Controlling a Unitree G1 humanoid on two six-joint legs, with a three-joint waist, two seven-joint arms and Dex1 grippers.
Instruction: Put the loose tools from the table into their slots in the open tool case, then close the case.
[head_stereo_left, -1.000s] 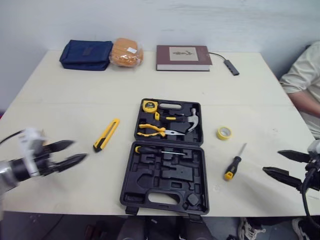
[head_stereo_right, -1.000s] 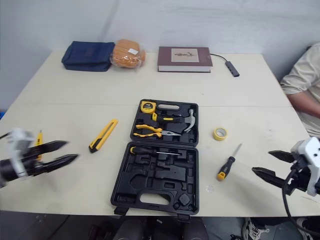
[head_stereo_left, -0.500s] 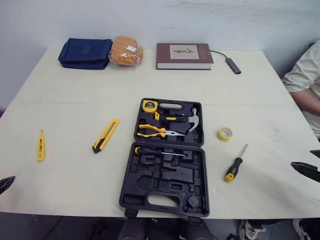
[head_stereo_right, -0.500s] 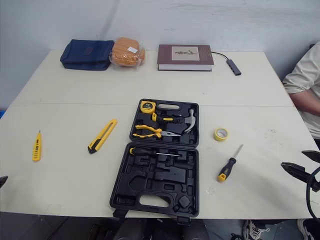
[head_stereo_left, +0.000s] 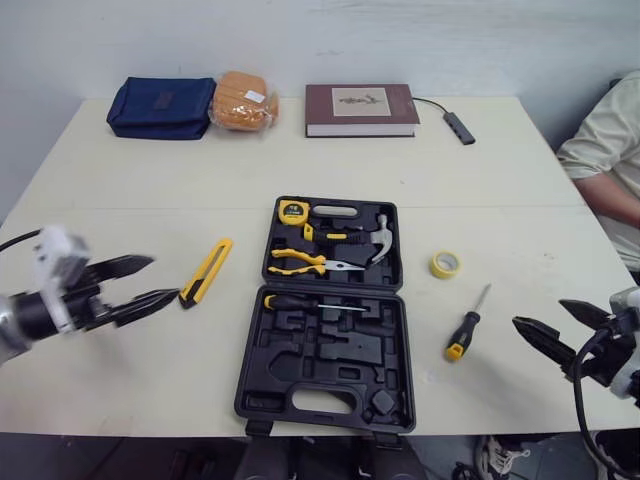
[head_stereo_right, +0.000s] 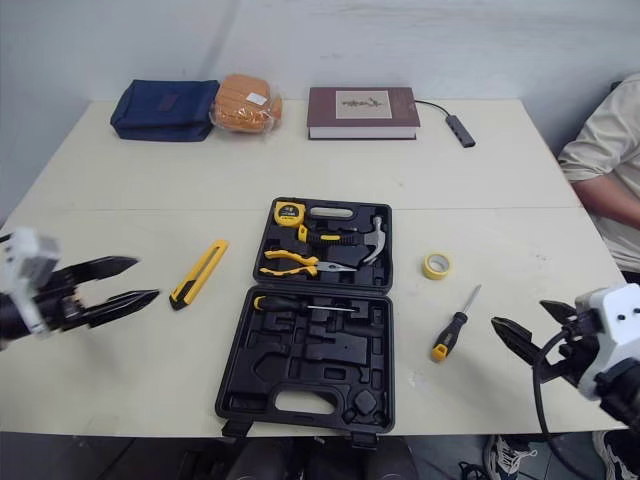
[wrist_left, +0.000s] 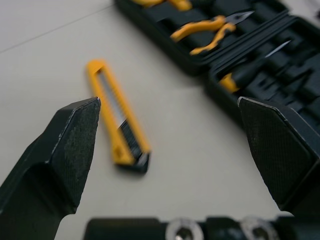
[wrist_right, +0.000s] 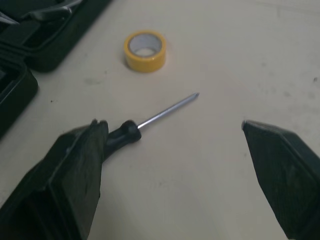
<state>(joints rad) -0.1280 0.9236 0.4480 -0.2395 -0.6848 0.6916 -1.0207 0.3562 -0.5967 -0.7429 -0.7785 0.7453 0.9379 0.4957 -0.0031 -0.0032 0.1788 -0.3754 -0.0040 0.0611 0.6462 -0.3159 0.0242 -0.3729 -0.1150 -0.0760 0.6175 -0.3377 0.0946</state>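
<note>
Tools loose on the tabletop (head_stereo_left: 120, 190): utility knife (head_stereo_left: 209, 271) left of the tool case (head_stereo_left: 248, 372), screwdriver (head_stereo_left: 467, 325) and yellow tape roll (head_stereo_left: 445, 264) right of it. All three sit clear of the case and apart from each other.

Handling, my read:
- Knife: light, stiff, slick plastic, lying flat. Pinch across the narrow sides mid-body, not at the blade end.
- Screwdriver: light, stiff and round, so likely to roll. Take the black-and-yellow handle, not the thin shaft.
- Tape: light, probably a bit springy. Grip across the outer rim.

Case lies open flat.
- Far half holds tape measure (head_stereo_left: 292, 211), pliers (head_stereo_left: 300, 262) and hammer (head_stereo_left: 380, 238).
- Near half holds one stowed screwdriver (head_stereo_left: 310, 302) along its far edge. The other moulded slots there look empty.

Left gripper (head_stereo_left: 160, 279): jaws wide, holding nothing, just short of the knife's near end and lined up on it in the left wrist view.

Right gripper (head_stereo_left: 540, 314): jaws wide, empty, near the screwdriver handle, not touching.
</note>
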